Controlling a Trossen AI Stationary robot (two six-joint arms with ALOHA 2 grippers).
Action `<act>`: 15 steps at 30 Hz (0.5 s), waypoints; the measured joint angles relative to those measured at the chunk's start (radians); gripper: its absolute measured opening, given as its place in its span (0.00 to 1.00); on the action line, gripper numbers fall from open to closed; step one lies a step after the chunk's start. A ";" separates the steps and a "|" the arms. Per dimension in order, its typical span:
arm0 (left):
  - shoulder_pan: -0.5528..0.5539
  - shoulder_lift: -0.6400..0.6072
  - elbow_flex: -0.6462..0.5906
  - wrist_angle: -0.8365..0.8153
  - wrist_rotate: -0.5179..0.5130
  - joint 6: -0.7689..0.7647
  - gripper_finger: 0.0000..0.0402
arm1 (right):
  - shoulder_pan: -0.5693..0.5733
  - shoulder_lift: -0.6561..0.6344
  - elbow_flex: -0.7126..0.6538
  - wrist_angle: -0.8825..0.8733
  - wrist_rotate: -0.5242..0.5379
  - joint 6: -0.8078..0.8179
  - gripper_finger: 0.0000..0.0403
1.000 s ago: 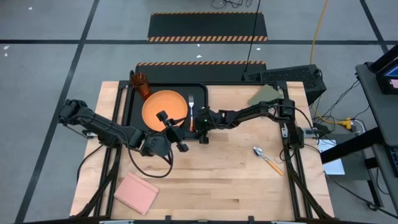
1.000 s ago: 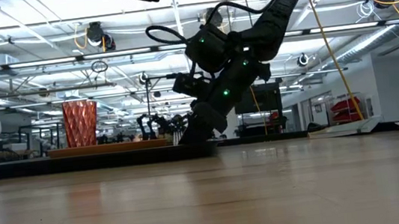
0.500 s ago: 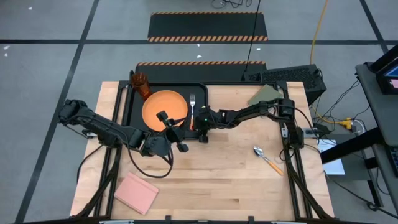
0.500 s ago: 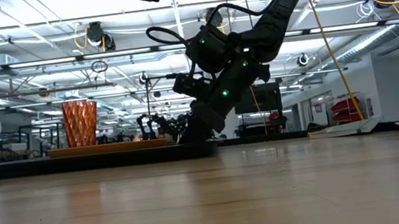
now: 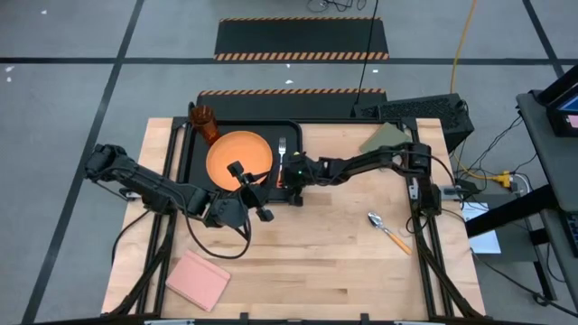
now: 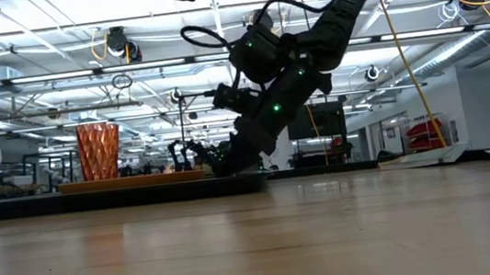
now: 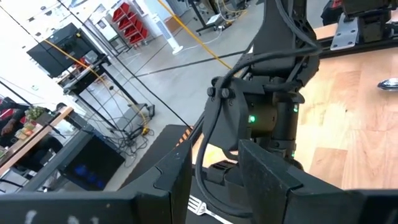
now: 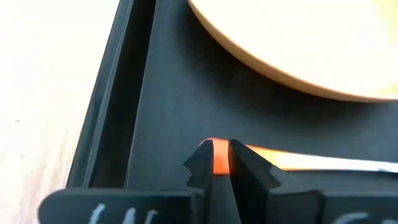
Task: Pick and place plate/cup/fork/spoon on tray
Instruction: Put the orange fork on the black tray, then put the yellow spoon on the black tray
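The black tray (image 5: 194, 158) lies at the table's far left and holds the orange plate (image 5: 237, 155) and, in its far left corner, the orange cup (image 5: 205, 123). The fork (image 5: 282, 146) lies along the tray's right side, tines toward the far edge. My right gripper (image 5: 284, 177) is shut on its orange handle, low over the tray; it also shows in the low view (image 6: 222, 166). My left gripper (image 5: 253, 192) is open and empty just near of the tray. The spoon (image 5: 388, 230) lies on the bare wood at the right. My right gripper pinches the near end of the fork's orange handle (image 8: 221, 163) between its two fingertips (image 8: 202, 165). The fingers slant down from the table's right side and lie across the handle. The handle (image 8: 311, 163) runs about level, close over the tray floor; I cannot tell whether it rests there.
A pink pad (image 5: 200, 278) lies at the table's near left, an olive-green pad (image 5: 384, 137) at the far right. The tray's raised rim (image 8: 121, 93) runs beside my right gripper. Bare wood lies between the tray and the spoon.
My right gripper has risen a little, still shut on the fork's handle. The fork has turned slightly, its tines now a little more toward the right.
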 joint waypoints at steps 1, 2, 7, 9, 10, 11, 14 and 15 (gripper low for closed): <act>0.000 0.000 0.000 0.000 0.000 0.000 0.34 | 0.000 -0.010 0.000 -0.015 0.001 0.000 0.10; 0.000 0.000 0.000 0.000 0.000 0.000 0.34 | 0.000 -0.020 0.000 -0.019 0.001 -0.001 0.10; -0.004 0.000 0.000 0.000 0.000 0.002 0.34 | 0.000 -0.083 0.001 -0.028 0.069 -0.001 0.10; -0.005 0.000 0.000 0.001 0.000 0.006 0.34 | -0.007 -0.090 0.001 -0.028 0.113 -0.006 0.10; -0.005 0.000 0.000 0.001 0.000 0.006 0.34 | -0.013 -0.090 0.001 -0.030 0.126 -0.007 0.10; -0.005 0.000 0.000 0.001 0.000 0.006 0.34 | -0.021 -0.090 0.001 -0.033 0.129 -0.008 0.10; -0.005 0.000 0.000 0.001 0.000 0.006 0.34 | -0.051 -0.084 0.001 -0.024 0.129 -0.007 0.10; -0.005 0.000 0.000 0.001 0.000 0.006 0.34 | -0.063 -0.078 0.002 -0.018 0.129 -0.007 0.10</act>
